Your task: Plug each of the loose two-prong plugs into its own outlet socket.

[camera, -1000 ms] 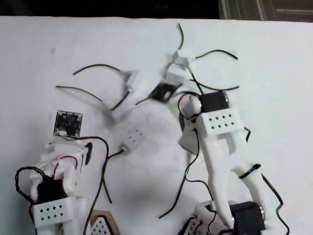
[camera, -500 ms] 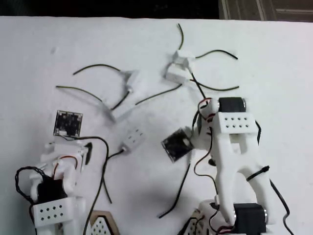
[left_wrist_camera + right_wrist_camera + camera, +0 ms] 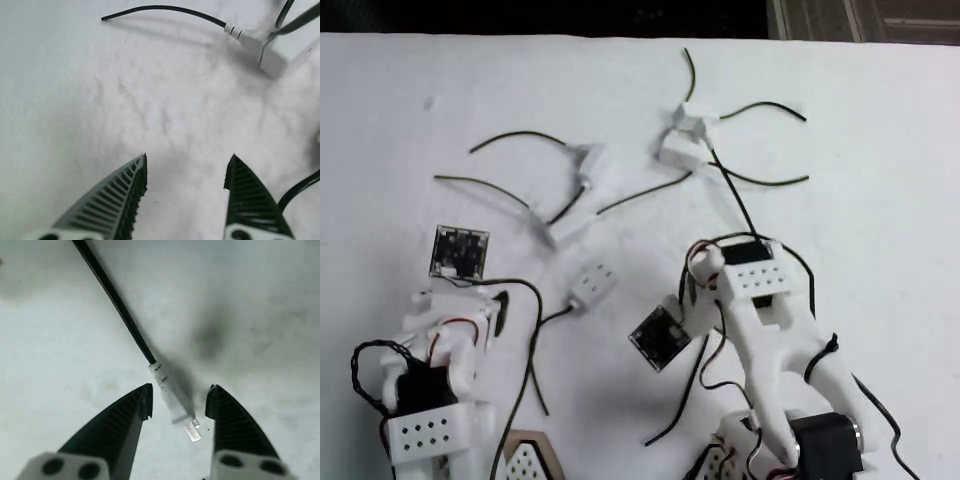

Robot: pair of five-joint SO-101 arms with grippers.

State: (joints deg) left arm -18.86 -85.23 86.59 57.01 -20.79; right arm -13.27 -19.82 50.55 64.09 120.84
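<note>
Two arms: side by side at the near edge of the table [image 3: 880, 150], left arm [image 3: 430, 380] folded in the near left corner, right arm [image 3: 770, 340] extended toward the middle.
Left gripper [image 3: 188, 158]: spread wide over bare table, holding nothing.
Right gripper [image 3: 180, 388]: partly spread, straddling the plug, clear of it on both sides.
Plug [image 3: 172, 400]: white, lying on the table between the right gripper's fingers, two metal prongs [image 3: 192, 432] toward the wrist, black cable [image 3: 112, 295] running off beyond the fingertips.
Socket block [image 3: 592, 285]: white, holes on top, on the table between the two arms, with a dark lead trailing toward the near edge.
Middle pieces: white block [image 3: 565, 228] and white connector [image 3: 585, 160] near each other at mid-table, thin dark leads curving off to the left; the block also ahead of the left gripper, well apart from it.
Far pair: two white blocks [image 3: 685, 120] touching, leads fanning out around them.
</note>
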